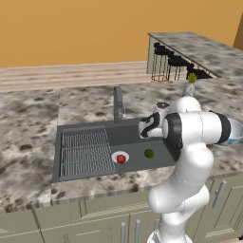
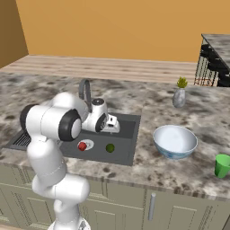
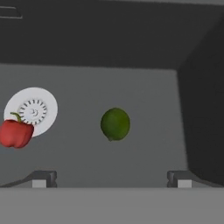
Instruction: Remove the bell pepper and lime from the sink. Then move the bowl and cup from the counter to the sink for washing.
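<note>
I'm hovering over the sink (image 1: 66, 130), my gripper (image 3: 111, 178) pointed down into the basin with the fingers (image 3: 43, 177) spread wide and nothing between them. Straight below, in the hand view, sits the lime (image 3: 115, 124) on the bare dark floor of the basin, roughly centred between my two tips but well beneath them, not touched. Off to one side lies the bell pepper (image 3: 15, 133), red and glossy, resting on the edge of the white drain ring (image 3: 35, 109) and overlapping it. From the left base view, the pepper sits on the drain in the middle of the sink with the lime just beside it toward the right end, the two apart, and the ribbed wire rack (image 1: 85, 152) fills the left part of the basin. The faucet (image 1: 117, 103) stands at the back rim. Over on the counter (image 2: 179, 173), right of the sink, the bowl (image 2: 175, 141) stands upright, white inside and holding nothing that I can see. The cup (image 2: 222, 165) stands further right, near the front edge, well apart from the bowl; its inside I cannot make out. Behind the bowl, toward the back of the counter, a small grey vase (image 2: 179, 96) holds a yellow-green plant.
</note>
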Robot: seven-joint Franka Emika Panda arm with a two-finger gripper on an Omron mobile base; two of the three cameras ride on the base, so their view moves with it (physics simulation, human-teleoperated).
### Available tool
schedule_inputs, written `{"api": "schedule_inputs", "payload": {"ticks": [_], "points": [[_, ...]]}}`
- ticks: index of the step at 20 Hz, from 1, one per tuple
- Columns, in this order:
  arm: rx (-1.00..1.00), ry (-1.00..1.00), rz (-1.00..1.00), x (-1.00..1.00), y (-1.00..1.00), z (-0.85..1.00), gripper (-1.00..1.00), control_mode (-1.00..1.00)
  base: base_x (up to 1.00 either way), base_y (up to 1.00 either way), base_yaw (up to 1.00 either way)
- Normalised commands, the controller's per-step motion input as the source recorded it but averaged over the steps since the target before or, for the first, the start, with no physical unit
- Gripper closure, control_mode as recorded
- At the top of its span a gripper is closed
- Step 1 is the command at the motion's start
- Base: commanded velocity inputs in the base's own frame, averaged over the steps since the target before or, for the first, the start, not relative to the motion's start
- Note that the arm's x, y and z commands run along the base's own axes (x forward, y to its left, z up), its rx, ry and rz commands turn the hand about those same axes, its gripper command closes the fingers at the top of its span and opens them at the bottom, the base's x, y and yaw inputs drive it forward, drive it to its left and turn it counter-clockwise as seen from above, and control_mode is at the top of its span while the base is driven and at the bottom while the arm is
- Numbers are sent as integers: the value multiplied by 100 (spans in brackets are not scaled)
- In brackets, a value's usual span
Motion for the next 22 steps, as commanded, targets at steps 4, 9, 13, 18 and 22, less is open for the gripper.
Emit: {"api": "schedule_inputs", "payload": {"ticks": [4,9,13,18,22], "points": [[0,0,-2,17,0,-18,-100,-100,0,0,0],[0,0,-2,17,0,-18,-100,-100,0,0,0],[0,1,-2,3,0,-21,-100,-100,0,0,0],[0,2,-2,9,0,-26,-100,-100,0,0,0],[0,6,-2,8,0,-32,-100,-100,0,0,0]]}}
